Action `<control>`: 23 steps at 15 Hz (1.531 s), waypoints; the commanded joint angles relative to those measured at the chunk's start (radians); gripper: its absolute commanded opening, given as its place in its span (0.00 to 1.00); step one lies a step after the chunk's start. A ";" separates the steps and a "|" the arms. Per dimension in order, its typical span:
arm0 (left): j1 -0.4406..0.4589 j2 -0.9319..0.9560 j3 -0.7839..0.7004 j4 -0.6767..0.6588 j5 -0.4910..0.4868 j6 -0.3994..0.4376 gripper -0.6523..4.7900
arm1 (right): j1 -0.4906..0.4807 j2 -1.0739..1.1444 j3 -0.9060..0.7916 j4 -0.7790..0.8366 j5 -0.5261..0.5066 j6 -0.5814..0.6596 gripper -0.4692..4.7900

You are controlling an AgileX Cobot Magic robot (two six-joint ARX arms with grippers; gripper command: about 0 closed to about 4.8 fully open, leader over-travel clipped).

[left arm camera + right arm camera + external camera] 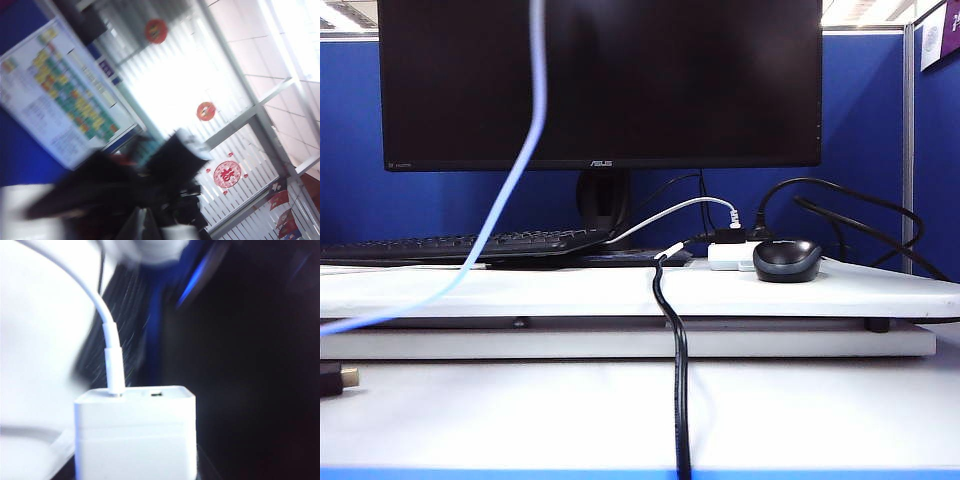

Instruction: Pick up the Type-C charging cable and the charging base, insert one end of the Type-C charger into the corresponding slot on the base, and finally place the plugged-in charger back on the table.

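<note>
- type-c charging cable [107, 335]: in the right wrist view its white plug stands seated in a slot on the end face of the charging base [134, 432]; a second small port shows just beside it, unused.
- in the exterior view a pale, blurred strand of that cable [525, 140] swings down close to the camera; neither arm shows there.
- the base fills the foreground of the right wrist view, as a block held in the right gripper would; the jaws are closed on the base.
- the left gripper [145, 220] is a dark blur in its own view, pointed up toward a window and a wall chart; its jaws are closed, and nothing can be made out between them.
- handling, as a judgement: the cable is light and limp, stiffest at the plug collar, so grip there; the base is a hard, smooth, light block, best taken across its flat sides, clear of the ports.
- the table [820, 290], with a mouse [787, 260] and keyboard [460, 243] on it, awaits the joined pair; a tug on the loose cable could unseat the plug.
</note>
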 commanded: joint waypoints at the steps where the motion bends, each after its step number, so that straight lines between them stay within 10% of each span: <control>1: 0.008 -0.023 0.003 0.080 -0.057 -0.032 0.11 | -0.003 0.094 0.005 -0.162 0.092 0.314 0.09; 4: 0.008 -0.024 0.003 0.079 -0.055 -0.043 0.11 | 0.000 0.200 0.005 -0.219 -0.058 0.432 0.09; 6: 0.015 -0.030 0.003 0.084 -0.029 0.011 0.11 | 0.000 0.243 0.005 -0.121 -0.168 0.995 0.09; 8: 0.039 -0.030 0.003 0.070 -0.032 0.046 0.11 | 0.001 0.246 0.005 -0.137 -0.198 0.994 0.09; 12: 0.064 -0.030 0.003 0.043 -0.019 0.397 0.11 | 0.001 0.275 0.005 -0.061 -0.069 1.066 0.09; 16: 0.064 -0.137 0.004 -0.098 -0.133 0.399 0.11 | 0.000 0.296 0.005 -0.044 -0.069 1.065 0.09; 17: 0.064 -0.194 0.004 -0.120 -0.190 0.418 0.11 | -0.001 0.296 0.005 -0.036 -0.069 1.065 0.09; 19: 0.064 -0.401 0.013 -0.842 -0.879 1.069 0.11 | -0.001 0.296 0.005 0.035 -0.069 1.065 0.09; 23: 0.064 -0.417 0.099 -1.280 -1.186 1.331 0.11 | -0.001 0.330 0.006 0.069 -0.037 1.096 0.09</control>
